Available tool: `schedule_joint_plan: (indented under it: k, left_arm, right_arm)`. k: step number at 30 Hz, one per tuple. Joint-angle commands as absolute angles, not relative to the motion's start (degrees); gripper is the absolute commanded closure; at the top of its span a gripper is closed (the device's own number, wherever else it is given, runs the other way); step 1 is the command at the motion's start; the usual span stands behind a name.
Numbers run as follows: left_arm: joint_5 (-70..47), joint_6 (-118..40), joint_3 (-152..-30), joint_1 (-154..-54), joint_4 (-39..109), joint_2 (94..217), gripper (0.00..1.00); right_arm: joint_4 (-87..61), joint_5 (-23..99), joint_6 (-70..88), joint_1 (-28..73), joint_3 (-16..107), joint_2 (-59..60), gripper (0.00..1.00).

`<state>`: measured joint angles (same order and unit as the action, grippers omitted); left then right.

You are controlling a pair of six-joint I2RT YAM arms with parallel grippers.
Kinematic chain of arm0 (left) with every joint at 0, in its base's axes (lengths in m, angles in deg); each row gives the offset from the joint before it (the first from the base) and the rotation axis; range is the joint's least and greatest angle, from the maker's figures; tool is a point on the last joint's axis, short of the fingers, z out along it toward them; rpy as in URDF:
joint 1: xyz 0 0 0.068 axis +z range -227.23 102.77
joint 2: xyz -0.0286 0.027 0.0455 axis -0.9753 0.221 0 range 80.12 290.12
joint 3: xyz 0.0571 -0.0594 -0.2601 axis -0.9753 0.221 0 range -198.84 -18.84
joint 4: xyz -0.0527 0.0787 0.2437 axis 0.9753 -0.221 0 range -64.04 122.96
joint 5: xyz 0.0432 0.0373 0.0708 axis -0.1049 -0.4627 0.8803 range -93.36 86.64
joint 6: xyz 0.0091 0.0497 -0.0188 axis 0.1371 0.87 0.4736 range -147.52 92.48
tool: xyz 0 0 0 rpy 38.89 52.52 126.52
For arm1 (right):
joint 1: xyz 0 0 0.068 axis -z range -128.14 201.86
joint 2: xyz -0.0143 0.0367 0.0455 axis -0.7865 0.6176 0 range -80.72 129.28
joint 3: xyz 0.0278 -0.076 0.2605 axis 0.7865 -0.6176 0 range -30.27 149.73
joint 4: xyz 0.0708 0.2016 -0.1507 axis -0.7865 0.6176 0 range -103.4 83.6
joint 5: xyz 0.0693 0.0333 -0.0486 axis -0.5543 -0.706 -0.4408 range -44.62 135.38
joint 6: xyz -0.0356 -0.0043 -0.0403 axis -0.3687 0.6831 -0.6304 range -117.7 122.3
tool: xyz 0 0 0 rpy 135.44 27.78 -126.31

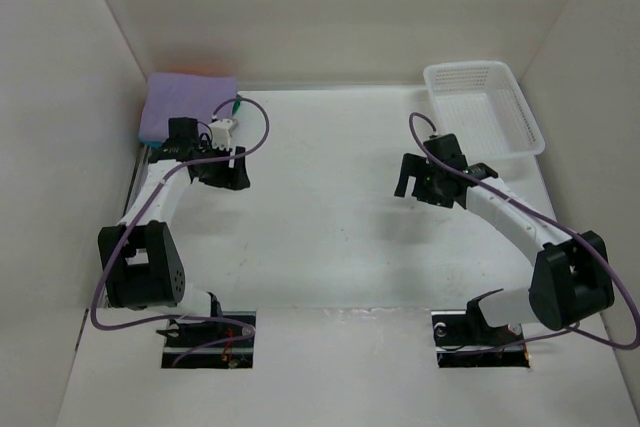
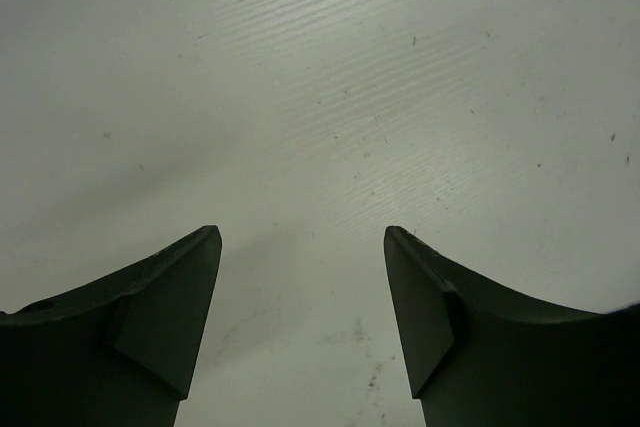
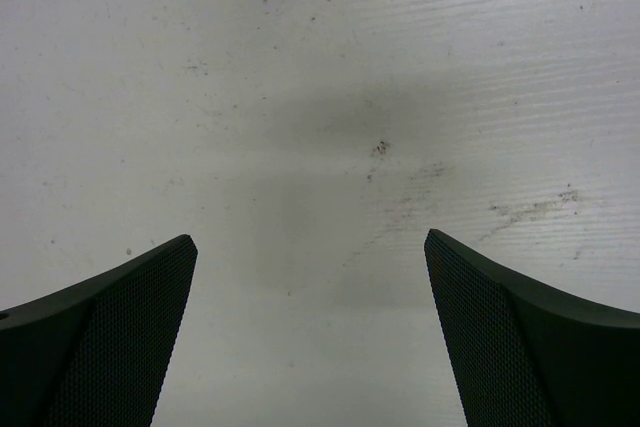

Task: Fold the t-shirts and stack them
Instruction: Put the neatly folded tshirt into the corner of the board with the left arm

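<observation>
The t-shirts lie as a folded stack in the far left corner in the top view, with the lavender one (image 1: 180,103) on top and a sliver of orange (image 1: 206,72) showing behind it. The shirts beneath are hidden. My left gripper (image 1: 232,175) (image 2: 300,233) hangs just right of and nearer than the stack, open, with only bare table between its fingers (image 2: 170,297). My right gripper (image 1: 408,183) (image 3: 310,239) hovers over the table's right middle, wide open and empty.
A white lattice basket (image 1: 472,68) stands at the far right corner, nothing visible inside. White walls close in the table on the left, back and right. Purple cables loop off both arms.
</observation>
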<state>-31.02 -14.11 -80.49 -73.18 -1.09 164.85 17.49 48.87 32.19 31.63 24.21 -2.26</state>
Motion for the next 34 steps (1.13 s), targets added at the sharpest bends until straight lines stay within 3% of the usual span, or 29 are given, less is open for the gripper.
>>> schedule_joint_plan:
  k: [1, 34]
  left_arm:
    - [-33.4, -16.4, -79.8, -72.9, 1.6, 162.6, 0.35]
    - [-31.8, -19.0, -81.8, -72.0, 2.5, 164.1, 0.36]
  right_arm:
    - [16.7, 50.0, 31.3, 31.9, 24.5, -2.6, 0.0]
    - [17.3, 50.0, 31.0, 32.0, 25.6, -0.1, 0.0]
